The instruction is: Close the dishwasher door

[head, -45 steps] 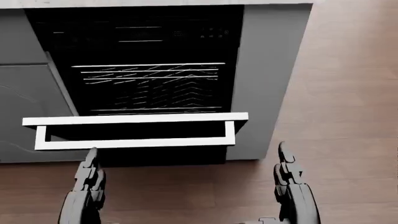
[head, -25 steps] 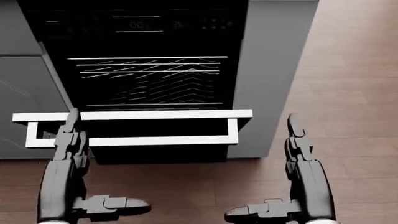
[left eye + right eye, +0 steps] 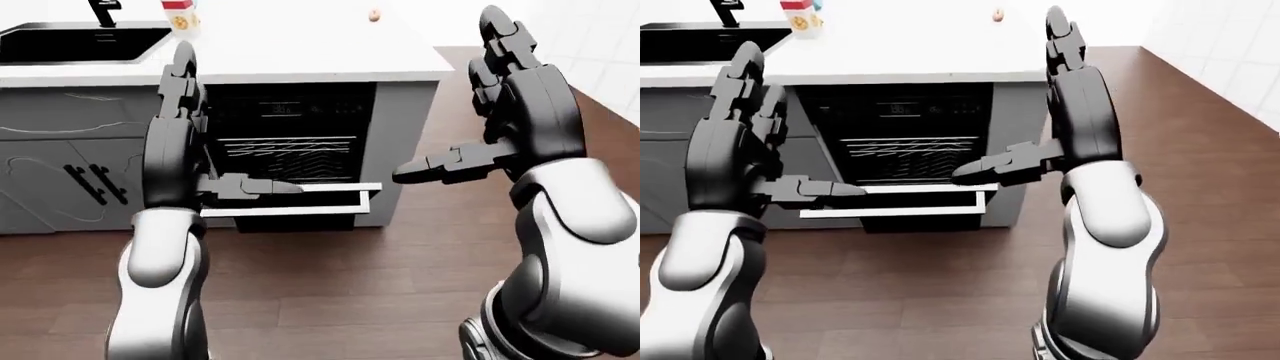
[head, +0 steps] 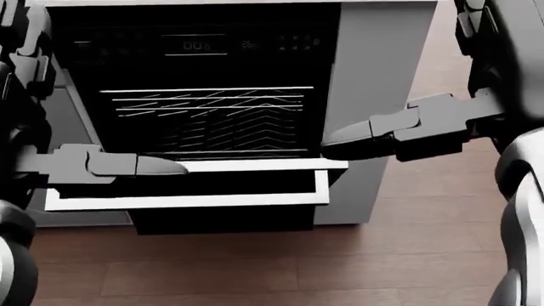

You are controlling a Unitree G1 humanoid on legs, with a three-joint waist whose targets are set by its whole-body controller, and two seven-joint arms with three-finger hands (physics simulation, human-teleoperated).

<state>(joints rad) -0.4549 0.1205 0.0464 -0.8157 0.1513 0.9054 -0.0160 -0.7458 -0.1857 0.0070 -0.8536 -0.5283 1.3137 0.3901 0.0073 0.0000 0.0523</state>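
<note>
**Hands raised before the open dishwasher**

Arms have risen sharply: a moment ago both hands sat low in the head view, under the white bar handle; now they stand high in front of the cabinet face. The left robot hand point(image 3: 180, 142) is open, fingers pointing up and thumb jutting sideways across the door edge, gripping nothing. The right robot hand point(image 3: 515, 97) is likewise open, held up beside the right corner of the surface point(image 3: 330, 45), thumb pointing toward the dishwasher.

The dishwasher door point(image 4: 191, 167) is still partly down, its white handle point(image 4: 187, 201) jutting out below the dark cavity where the rack point(image 4: 204, 118) shows. It sits under the surface, right of the grey cupboards point(image 3: 70, 172); a sink point(image 3: 80, 41) lies at the far left corner.

Neither hand appears to touch the door, so closing likely has not begun; the lift looks like a setup for a push.
</note>
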